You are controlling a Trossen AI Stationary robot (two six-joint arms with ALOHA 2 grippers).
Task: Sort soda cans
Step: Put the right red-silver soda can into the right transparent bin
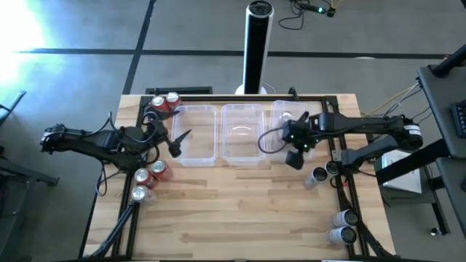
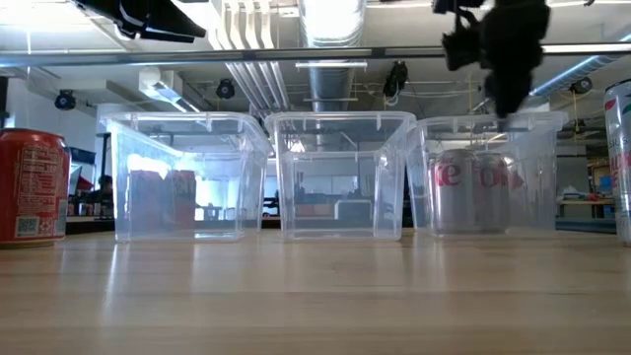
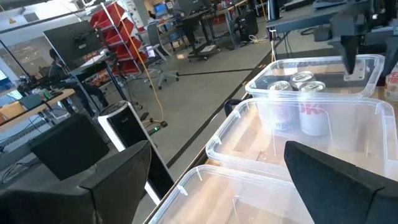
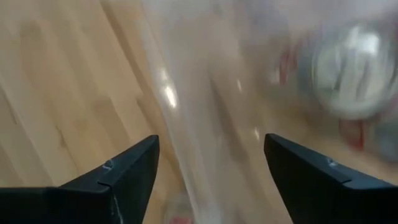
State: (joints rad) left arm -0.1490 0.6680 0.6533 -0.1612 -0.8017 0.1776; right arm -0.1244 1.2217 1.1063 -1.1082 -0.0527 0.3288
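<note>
Three clear tubs stand in a row at the table's back. The right tub [image 1: 285,116] holds three silver soda cans [image 2: 473,187]. My right gripper [image 4: 211,149] hangs open above that tub's near wall [image 2: 493,123], pointing down, with nothing between its fingers. My left gripper [image 1: 180,143] is open and empty at the left tub's [image 1: 198,135] left side. Red cans [image 1: 166,102] stand at the far left corner. Two red cans [image 1: 153,173] and a silver one [image 1: 140,193] stand near the left edge.
The middle tub [image 1: 242,135] has nothing in it. Several silver and dark cans [image 1: 324,175] [image 1: 342,225] wait along the table's right edge. A black tower [image 1: 256,44] stands behind the table. The near half of the wooden tabletop [image 1: 240,218] is bare.
</note>
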